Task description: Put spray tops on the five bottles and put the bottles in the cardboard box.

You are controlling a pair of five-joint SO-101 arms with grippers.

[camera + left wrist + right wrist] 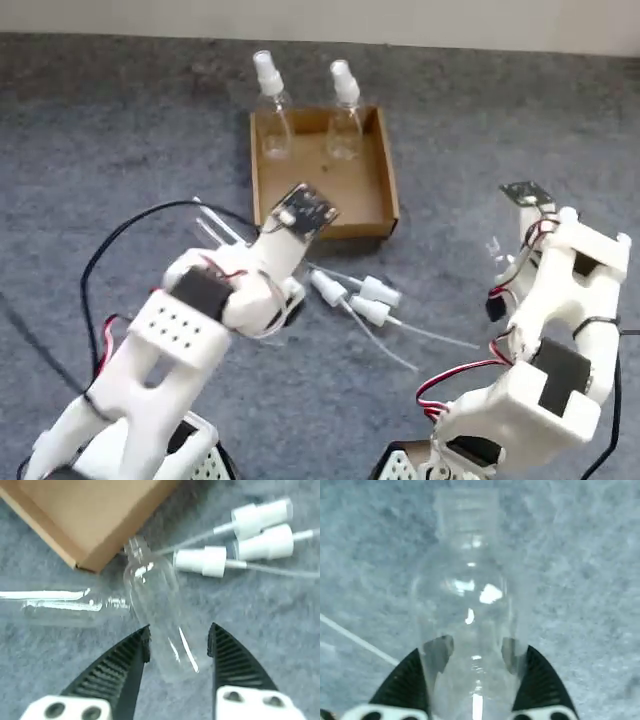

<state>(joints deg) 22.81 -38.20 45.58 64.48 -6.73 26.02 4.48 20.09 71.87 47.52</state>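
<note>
Two clear bottles with white spray tops [272, 110] [344, 108] stand at the far side of the cardboard box [386, 175]. My left gripper [178, 632] is open, one finger on each side of an uncapped clear bottle [152, 587] that lies on the carpet by the box corner [90, 555]. A second uncapped bottle [60, 605] lies beside it. Three loose spray tops [260, 535] [360, 295] rest just beyond, their thin tubes trailing away. My right gripper [477, 645] is shut on another clear uncapped bottle [467, 580], open neck pointing away, above the carpet at the right [497, 250].
Grey carpet covers the whole work area. My left arm [215, 300] stretches from the near left toward the box front, with black cable looping beside it. My right arm [560, 300] stands at the near right. The box's near half [320, 195] holds nothing.
</note>
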